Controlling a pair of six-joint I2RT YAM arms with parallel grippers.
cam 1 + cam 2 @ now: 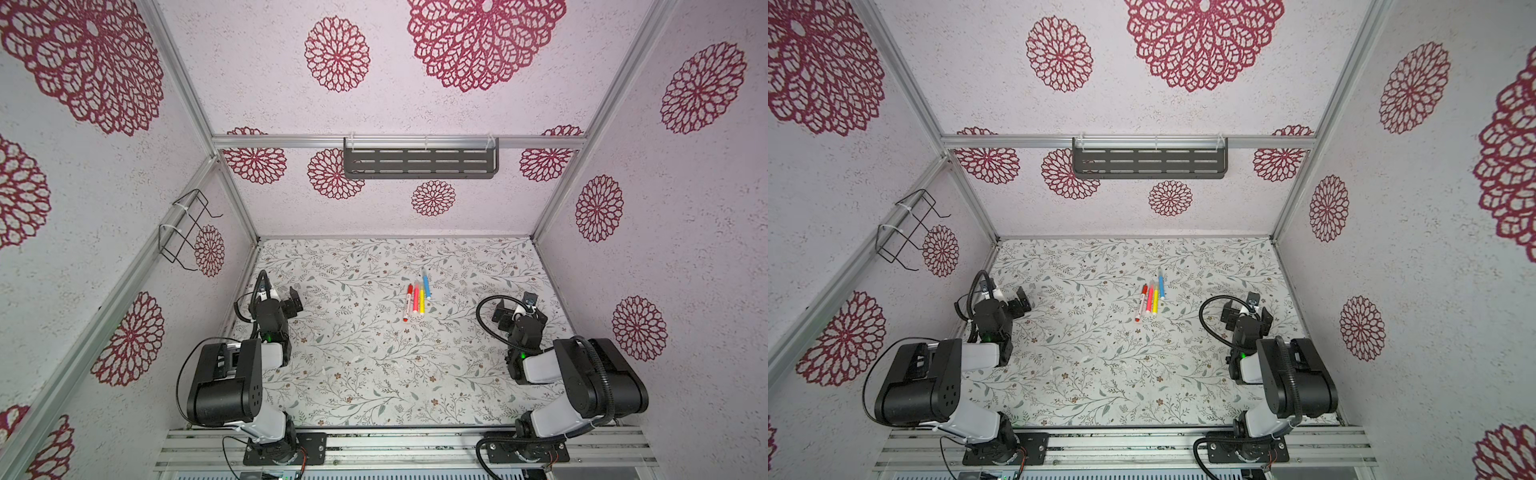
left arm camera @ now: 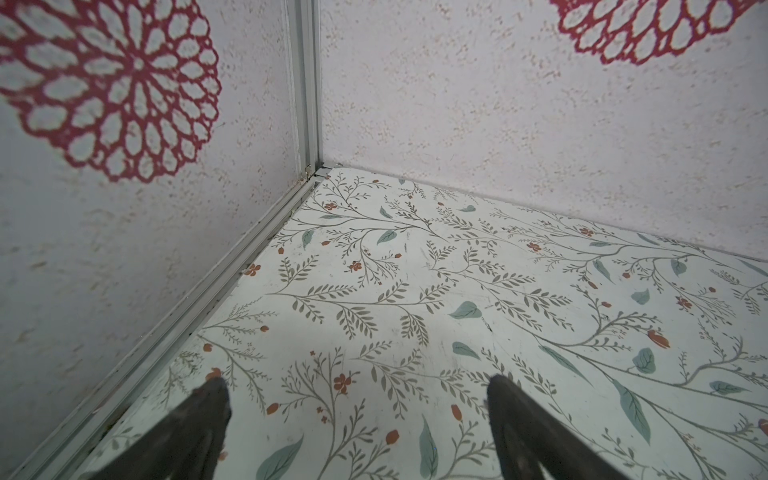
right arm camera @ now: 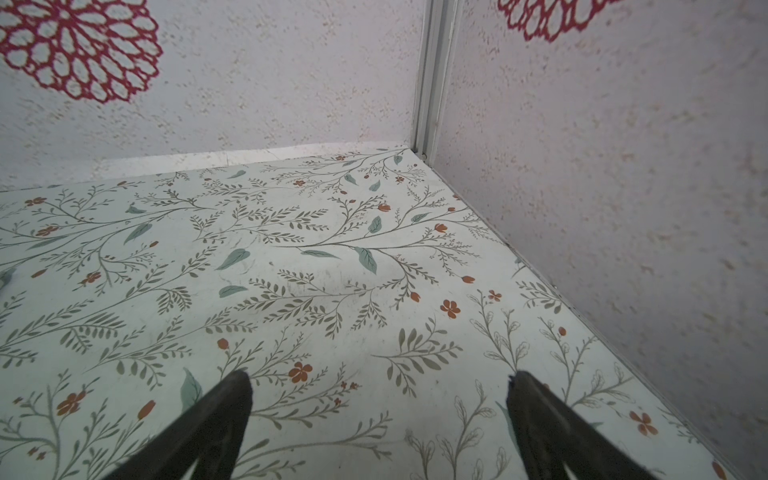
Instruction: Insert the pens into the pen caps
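Four pens lie side by side on the floral table at centre back in both top views: a white pen with red ends, a pink-red pen, a yellow pen and a blue pen set a little farther back. Small pale bits nearer the front may be pen caps; they are too small to tell. My left gripper stands open and empty by the left wall. My right gripper stands open and empty by the right wall. Neither wrist view shows a pen.
Patterned walls close in the table on the left, back and right. A dark slotted shelf hangs on the back wall and a wire rack on the left wall. An aluminium rail runs along the front with both arm bases.
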